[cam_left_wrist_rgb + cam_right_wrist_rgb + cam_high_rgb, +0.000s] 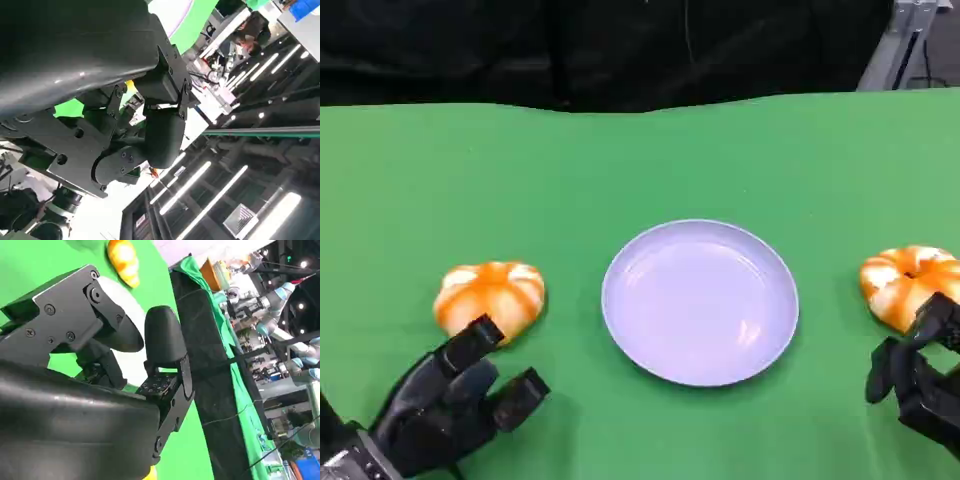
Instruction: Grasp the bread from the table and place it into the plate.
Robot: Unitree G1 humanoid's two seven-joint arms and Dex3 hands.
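Two orange-and-white round breads lie on the green table: one bread (490,295) left of the plate, the other bread (908,282) at the right edge. The pale lilac plate (700,300) sits between them with nothing on it. My left hand (460,400) is just in front of the left bread, fingers apart, one fingertip (485,331) at the bread's near edge. Below the right bread is my right hand (920,375), fingers loosely bent and holding nothing, its top finger clear of the bread's near side. The right wrist view shows the right hand (125,355) with the left bread (123,260) beyond it.
The green table (640,160) stretches wide and bare behind the plate up to a black backdrop (620,50). A metal stand (905,40) rises at the back right corner. A workshop with people and other robot arms (280,295) shows in the wrist views.
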